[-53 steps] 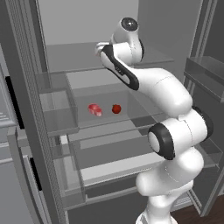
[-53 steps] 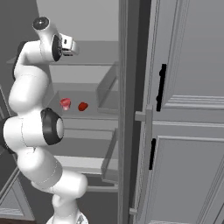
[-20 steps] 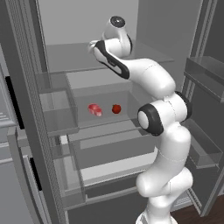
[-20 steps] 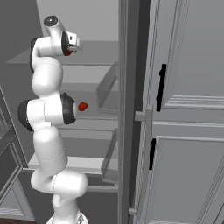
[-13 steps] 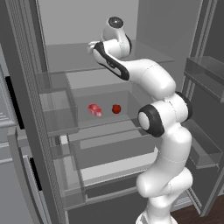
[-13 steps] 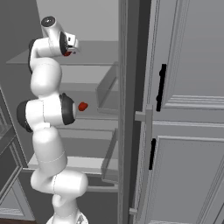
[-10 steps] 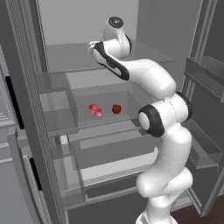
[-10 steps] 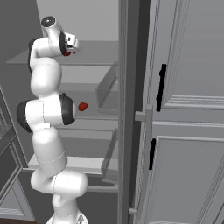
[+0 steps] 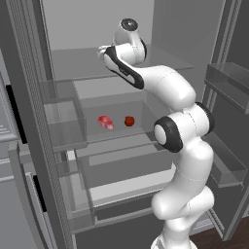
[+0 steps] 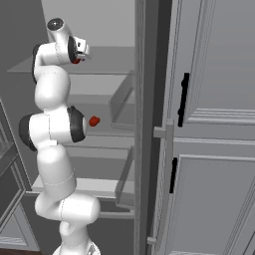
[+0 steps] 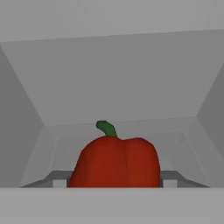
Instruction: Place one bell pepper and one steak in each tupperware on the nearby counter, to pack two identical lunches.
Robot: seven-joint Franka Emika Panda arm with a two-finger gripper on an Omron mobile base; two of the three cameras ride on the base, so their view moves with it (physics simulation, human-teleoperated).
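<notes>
A red bell pepper [image 11: 116, 162] with a green stem sits on the fridge's top shelf [image 9: 160, 61]. It lies right in front of the hand, and a sliver of it shows as red at the gripper [image 10: 75, 61]. My gripper [image 9: 103, 50] reaches onto that shelf, and its fingers [image 11: 59, 180] press against both sides of the pepper. One shelf lower lie a second red bell pepper [image 9: 129, 121] and a pink steak [image 9: 105, 121], side by side and apart. The tupperware and the counter are out of view.
The fridge stands open, with a clear bin [image 9: 61, 131] on the left and door shelves [image 9: 228, 92] on the right. Grey panelled cabinet doors with black handles [image 10: 183, 99] stand right of the fridge. A shelf wall [image 10: 122, 102] sticks out near the lower pepper.
The arm stretched up and in toward the top shelf. In the last second it stayed put, and the fingers closed in on the pepper.
</notes>
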